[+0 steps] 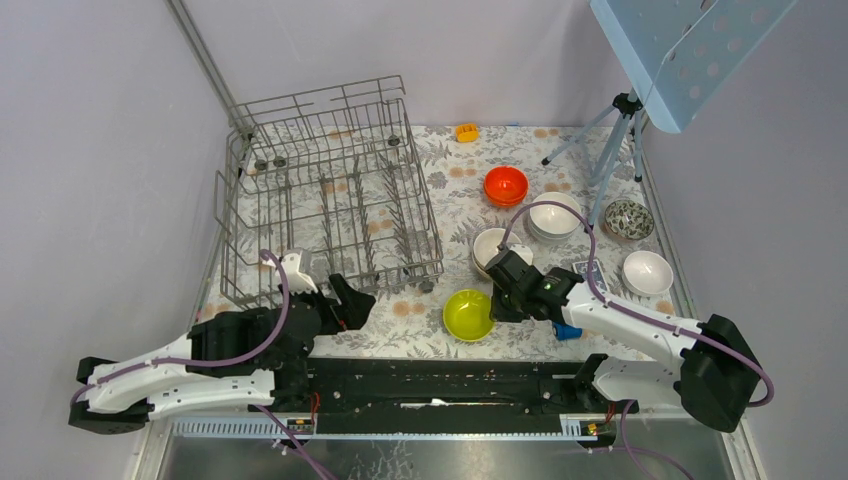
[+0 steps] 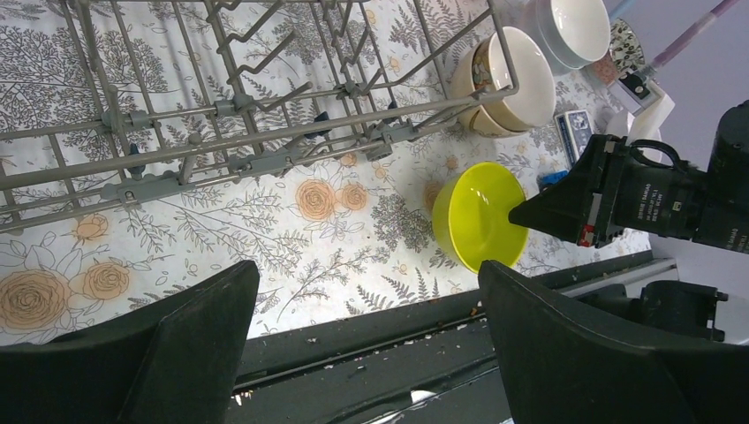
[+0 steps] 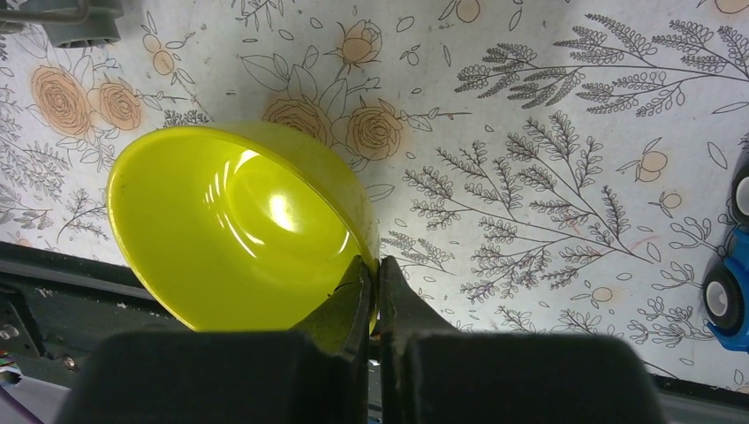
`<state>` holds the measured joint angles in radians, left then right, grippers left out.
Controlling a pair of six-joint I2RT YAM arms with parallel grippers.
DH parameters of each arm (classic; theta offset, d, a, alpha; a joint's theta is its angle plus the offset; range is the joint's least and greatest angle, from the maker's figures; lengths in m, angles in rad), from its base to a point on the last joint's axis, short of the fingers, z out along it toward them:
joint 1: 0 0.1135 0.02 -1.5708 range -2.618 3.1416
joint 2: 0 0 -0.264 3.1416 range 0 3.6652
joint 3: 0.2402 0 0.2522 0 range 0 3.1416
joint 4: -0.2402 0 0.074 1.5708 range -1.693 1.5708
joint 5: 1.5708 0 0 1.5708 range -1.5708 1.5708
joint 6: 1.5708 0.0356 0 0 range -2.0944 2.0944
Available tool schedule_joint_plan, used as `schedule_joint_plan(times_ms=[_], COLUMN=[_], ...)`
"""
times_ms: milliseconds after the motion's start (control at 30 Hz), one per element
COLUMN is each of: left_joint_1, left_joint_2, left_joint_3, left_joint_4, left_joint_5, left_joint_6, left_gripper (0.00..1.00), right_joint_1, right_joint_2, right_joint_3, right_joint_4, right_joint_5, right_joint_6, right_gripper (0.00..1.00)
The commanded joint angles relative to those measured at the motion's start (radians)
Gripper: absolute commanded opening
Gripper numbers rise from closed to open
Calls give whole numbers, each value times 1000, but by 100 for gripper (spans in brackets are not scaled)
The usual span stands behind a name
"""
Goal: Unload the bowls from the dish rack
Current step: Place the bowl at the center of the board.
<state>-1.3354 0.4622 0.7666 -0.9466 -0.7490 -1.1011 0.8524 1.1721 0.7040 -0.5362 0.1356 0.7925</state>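
From above, the right gripper (image 1: 493, 303) is pinching the right-hand rim of the yellow-green bowl (image 1: 467, 316). The bowl's body is lying on the side of the fingers toward the other arm, near the table's front edge. The left gripper (image 1: 354, 300) is hovering well apart from it with nothing between its fingers, just in front of the dish rack (image 1: 232, 215). No bowl is showing among the rack's tines. The orange bowl (image 1: 505, 186), the beige bowl (image 1: 489, 247) and the white bowl (image 1: 647, 272) are sitting beyond the right fingers on the cloth.

In the left wrist view, the left gripper (image 2: 366, 274) is standing spread to its widest and holding nothing. The yellow-green bowl (image 2: 477, 216) is lying ahead and to the right of its fingers, tilted, with the right gripper (image 2: 523, 214) biting its far rim.

In the right wrist view, the right gripper (image 3: 375, 265) is closing fully on the rim. The yellow-green bowl (image 3: 230, 230) is hanging left of the fingers (image 3: 351, 305), its mouth tipped up toward the camera. Whether its base is touching the cloth is not showing. Being round, it is offering no long axis. Letting go is probably depending on first levelling it onto the cloth.
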Motion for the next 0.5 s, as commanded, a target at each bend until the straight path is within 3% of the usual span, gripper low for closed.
schedule_joint_plan(times_ms=[0, 200, 467], left_joint_1=[-2, -3, -3], left_joint_2=[24, 25, 21], left_joint_3=[-3, -13, -34], left_joint_4=[24, 33, 38], left_joint_5=[-13, -9, -5], left_joint_6=[-9, -13, -17], left_gripper=[99, 99, 99], right_joint_1=[-14, -16, -16], right_joint_2=[6, 11, 2], right_joint_3=[-6, -15, -32], right_joint_4=[27, 32, 44], right_joint_5=[-17, -18, -24], right_joint_6=[1, -3, -6], right_gripper=[5, 7, 20])
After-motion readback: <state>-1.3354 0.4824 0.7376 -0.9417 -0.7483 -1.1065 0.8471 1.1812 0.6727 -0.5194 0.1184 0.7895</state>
